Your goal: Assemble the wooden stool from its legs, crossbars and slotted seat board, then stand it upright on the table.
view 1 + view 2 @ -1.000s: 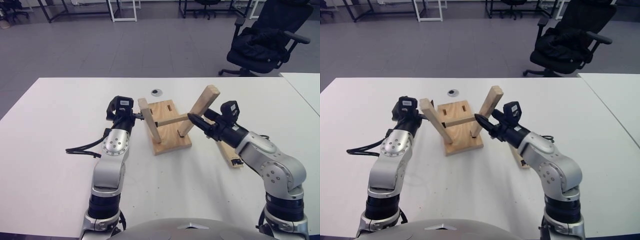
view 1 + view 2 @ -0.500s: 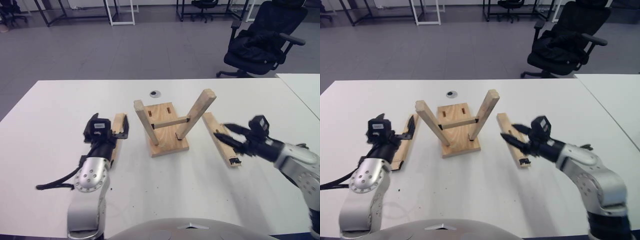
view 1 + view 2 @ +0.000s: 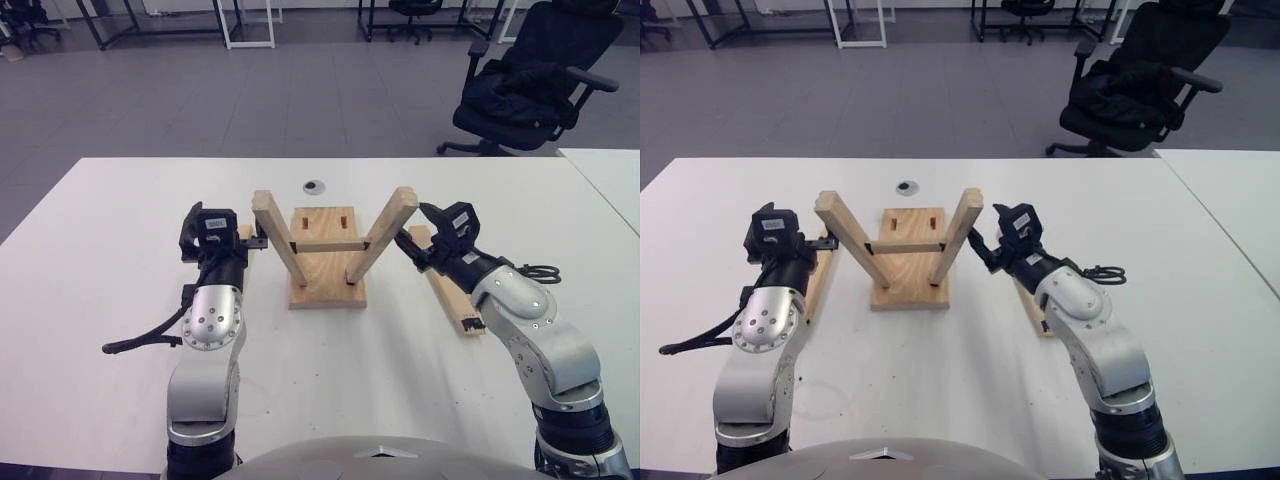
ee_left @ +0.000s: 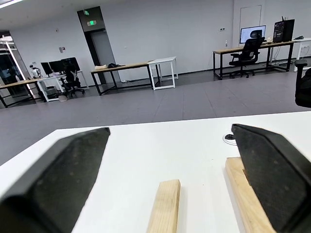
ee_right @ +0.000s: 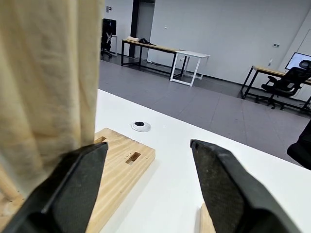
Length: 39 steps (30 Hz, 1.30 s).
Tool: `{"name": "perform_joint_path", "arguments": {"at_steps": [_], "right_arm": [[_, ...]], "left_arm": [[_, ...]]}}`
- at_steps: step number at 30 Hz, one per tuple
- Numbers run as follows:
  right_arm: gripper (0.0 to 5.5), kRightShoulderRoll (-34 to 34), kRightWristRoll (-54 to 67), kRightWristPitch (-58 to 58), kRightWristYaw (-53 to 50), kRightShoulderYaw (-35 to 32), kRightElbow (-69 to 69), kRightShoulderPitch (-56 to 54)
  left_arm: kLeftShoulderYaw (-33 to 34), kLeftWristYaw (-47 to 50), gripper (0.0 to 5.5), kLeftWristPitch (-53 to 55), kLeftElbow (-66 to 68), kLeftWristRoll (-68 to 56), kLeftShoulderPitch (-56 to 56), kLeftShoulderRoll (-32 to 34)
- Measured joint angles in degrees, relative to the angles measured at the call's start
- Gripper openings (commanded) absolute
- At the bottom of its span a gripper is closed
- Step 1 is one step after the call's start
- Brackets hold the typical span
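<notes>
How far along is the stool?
Done: the left leg and right leg stand slotted in the seat board, joined by a crossbar. In hand: nothing; the left gripper and right gripper are open, each beside a leg. Left: the left piece and right piece lie loose on the table, and the stool is seat-down, not yet upright.

4 legs [image 3: 275, 235], 1 crossbar [image 3: 330, 246], 1 seat board [image 3: 328, 291].

The left gripper [image 4: 169, 143] is spread wide over the white table [image 4: 141, 150] — one wooden bar [image 4: 164, 206] lies between its fingers [image 4: 58, 179], a second wooden piece [image 4: 239, 194] just beside one.
</notes>
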Motion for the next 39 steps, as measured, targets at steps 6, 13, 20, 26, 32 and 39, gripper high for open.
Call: {"name": "perform_joint_path", "arguments": {"at_steps": [6, 13, 20, 26, 32, 39], "right_arm": [[3.19, 0.0, -2.6, 1.1, -0.3, 0.0, 0.3, -1.5], [3.19, -0.5, -3.8, 2.1, 1.4, 0.1, 2.0, -3.6], [3.19, 2.4, 2.5, -1.7, 1.7, -12.3, 13.1, -10.5], [3.19, 3.1, 27.7, 1.9, 3.8, -27.6, 14.9, -27.5], [3.19, 4.5, 32.7, 10.1, 3.1, -14.6, 11.5, -18.4], [3.19, 5.7, 35.7, 10.4, 0.5, -14.8, 11.7, -16.0]], "left_arm": [[-0.9, 0.0, 4.63, -3.5, 3.0, 1.8, -1.3, -0.1], [0.7, -3.9, 4.63, -6.6, 5.1, -2.8, 2.4, 1.0], [14.2, -14.2, 4.63, -11.7, 8.0, -8.4, 3.0, 13.4], [24.1, -20.6, 4.63, -2.2, 4.9, -32.9, -19.7, 16.8], [11.5, -22.6, 4.63, -3.2, 8.0, -29.4, -17.8, 20.8], [10.1, -21.3, 4.63, -6.1, 10.1, -30.4, -16.6, 19.8]]}}
